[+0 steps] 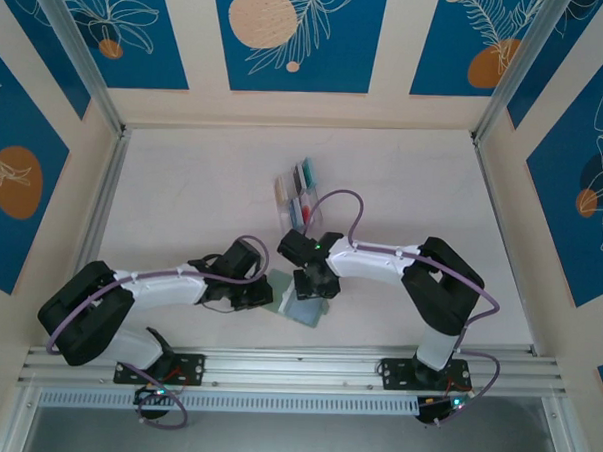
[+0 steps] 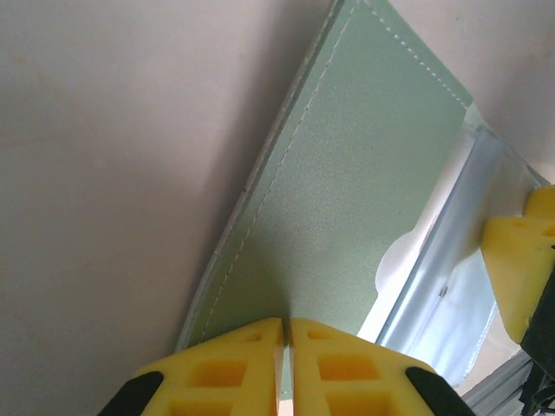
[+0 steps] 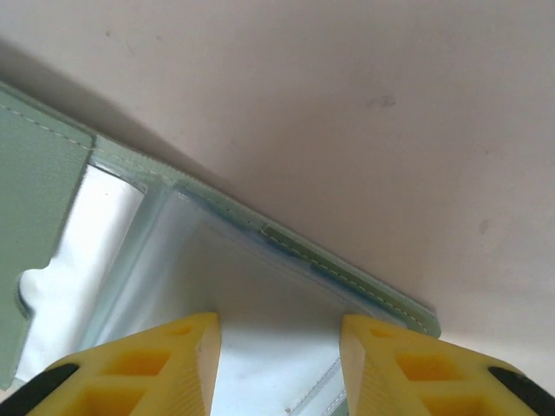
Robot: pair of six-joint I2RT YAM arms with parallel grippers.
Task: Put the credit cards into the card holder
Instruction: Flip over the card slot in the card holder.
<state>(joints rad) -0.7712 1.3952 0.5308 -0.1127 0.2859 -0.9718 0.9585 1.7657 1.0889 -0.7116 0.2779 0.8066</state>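
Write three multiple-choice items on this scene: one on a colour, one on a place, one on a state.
1. The card holder cover is: A red, B sage green, C black.
2. The credit cards stand: A in the clear rack, B inside the card holder, C in a drawer.
3. The right end effector is: A open, B shut on a card, C shut on the rack.
Key: 1B, green stitched cover; 2A, coloured edges stand in the rack mid-table; 3A, fingers apart over a clear pocket.

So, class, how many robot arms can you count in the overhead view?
2: the left arm at lower left, the right arm at lower right, both reaching the wallet.
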